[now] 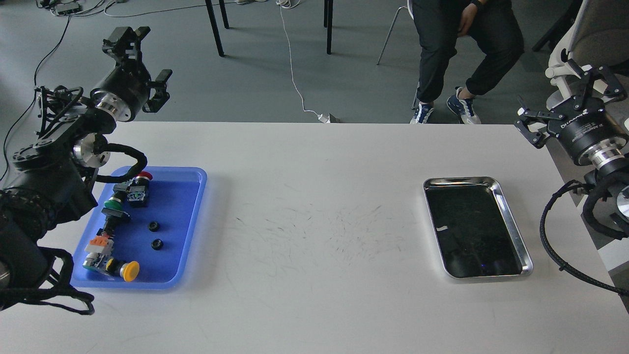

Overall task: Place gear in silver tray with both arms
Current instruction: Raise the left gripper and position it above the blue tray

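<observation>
The silver tray (460, 181) lies empty on the right of the white table. Two small black gears (154, 226) (157, 244) lie in the blue plastic tray (177, 196) on the left. My left gripper (143, 63) is open and empty, raised above the table's far left edge, behind the blue tray. My right gripper (565, 96) is open and empty, raised off the table's far right edge, behind and to the right of the silver tray. Both grippers are far from the gears.
The blue tray also holds push-button switches with red (143, 175), green (113, 201) and yellow (130, 271) caps. A seated person (462, 44), chair legs and floor cables are beyond the table's far edge. The table (314, 231) between the trays shows only scuff marks.
</observation>
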Action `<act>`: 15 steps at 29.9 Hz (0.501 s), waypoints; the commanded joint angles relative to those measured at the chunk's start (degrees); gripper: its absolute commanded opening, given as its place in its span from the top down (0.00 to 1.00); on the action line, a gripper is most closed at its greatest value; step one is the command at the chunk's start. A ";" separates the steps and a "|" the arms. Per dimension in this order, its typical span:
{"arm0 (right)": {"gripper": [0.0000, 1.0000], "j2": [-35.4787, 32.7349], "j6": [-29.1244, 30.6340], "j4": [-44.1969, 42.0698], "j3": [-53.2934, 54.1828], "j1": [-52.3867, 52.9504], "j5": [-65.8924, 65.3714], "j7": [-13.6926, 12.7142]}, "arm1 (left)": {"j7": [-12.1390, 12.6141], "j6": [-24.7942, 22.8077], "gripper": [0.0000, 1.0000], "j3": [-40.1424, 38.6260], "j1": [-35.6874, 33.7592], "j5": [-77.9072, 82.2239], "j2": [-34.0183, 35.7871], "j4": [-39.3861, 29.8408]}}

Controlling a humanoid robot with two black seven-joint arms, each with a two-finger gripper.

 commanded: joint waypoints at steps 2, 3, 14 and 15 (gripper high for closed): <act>0.01 -0.14 0.09 0.00 0.04 0.04 0.00 0.00 | 0.05 0.00 0.02 0.12 -0.02 0.08 0.21 -0.52; 0.01 -0.15 0.09 0.00 0.04 0.04 0.00 0.00 | 0.14 0.00 0.02 0.12 -0.11 0.08 0.21 -0.52; 0.01 -0.41 0.00 0.36 -0.40 -0.31 0.00 0.00 | -1.09 0.00 0.02 0.29 -0.20 0.52 0.56 -0.52; 0.01 -0.50 0.08 0.36 -0.32 -0.31 0.00 0.00 | -1.79 0.00 0.02 0.47 -0.11 0.52 0.56 -0.52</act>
